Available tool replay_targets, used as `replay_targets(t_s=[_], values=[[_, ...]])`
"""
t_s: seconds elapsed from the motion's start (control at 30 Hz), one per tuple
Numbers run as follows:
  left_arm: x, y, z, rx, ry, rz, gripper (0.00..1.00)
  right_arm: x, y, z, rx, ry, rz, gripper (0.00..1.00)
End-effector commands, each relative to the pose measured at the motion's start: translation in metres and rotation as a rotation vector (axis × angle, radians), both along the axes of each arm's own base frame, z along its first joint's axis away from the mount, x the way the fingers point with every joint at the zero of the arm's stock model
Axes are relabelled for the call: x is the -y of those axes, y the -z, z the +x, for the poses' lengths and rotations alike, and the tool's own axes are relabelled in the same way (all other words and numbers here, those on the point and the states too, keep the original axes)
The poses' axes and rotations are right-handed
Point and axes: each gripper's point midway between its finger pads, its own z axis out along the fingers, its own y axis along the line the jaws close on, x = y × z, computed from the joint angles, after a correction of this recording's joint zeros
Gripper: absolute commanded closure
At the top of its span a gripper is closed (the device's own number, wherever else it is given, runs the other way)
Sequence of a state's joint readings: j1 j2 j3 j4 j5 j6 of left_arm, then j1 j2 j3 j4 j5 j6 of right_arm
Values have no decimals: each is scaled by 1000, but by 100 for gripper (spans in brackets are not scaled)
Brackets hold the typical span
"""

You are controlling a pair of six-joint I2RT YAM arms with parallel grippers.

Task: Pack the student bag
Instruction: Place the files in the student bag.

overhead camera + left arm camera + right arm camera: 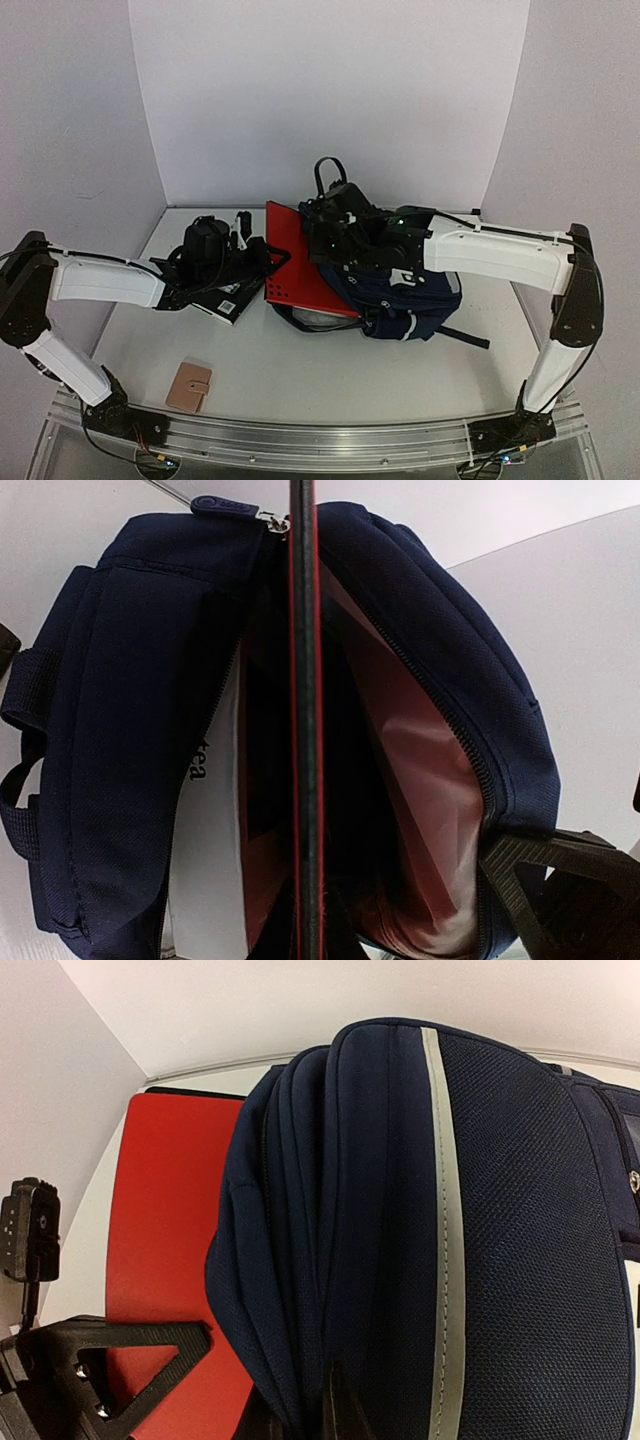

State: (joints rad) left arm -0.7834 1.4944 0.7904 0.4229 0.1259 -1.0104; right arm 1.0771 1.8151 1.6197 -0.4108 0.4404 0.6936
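Student bag lies on bench, mouth facing left. Right tool clamped on bag rim, likely to hold mouth agape. Left tool pinches red folder edge-on, partly inside opening, aligned to slide in.

black letters, roughly "ea", on a white cover inside the student bag, at nine o'clock from the red book.
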Motion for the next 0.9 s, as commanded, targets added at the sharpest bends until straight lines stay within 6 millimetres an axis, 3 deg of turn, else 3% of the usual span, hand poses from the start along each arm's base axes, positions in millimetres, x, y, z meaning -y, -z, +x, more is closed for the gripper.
replay_targets(t_s=[0.0, 0.1, 0.3, 0.4, 0.67, 0.77, 0.87], values=[[48, -28, 8, 80, 73, -85, 100, -63, -134, -30, 152, -161, 447, 100], [56, -11, 8, 40, 101, -38, 98, -53, -130, -27, 159, -113, 435, 100], [33, 18, -1, -22, 68, 116, 75, -2, -103, -13, 161, 91, 409, 100], [21, 27, -9, -44, 64, 179, 64, 11, -94, -10, 154, 129, 403, 100], [-19, 24, -23, -50, 10, 328, 32, 11, -78, -12, 128, 115, 371, 100], [-31, 21, -25, -34, -19, 354, 26, 7, -73, -12, 119, 102, 362, 100], [-36, 25, -27, -49, -19, 382, 25, 2, -71, -12, 114, 88, 358, 100]])
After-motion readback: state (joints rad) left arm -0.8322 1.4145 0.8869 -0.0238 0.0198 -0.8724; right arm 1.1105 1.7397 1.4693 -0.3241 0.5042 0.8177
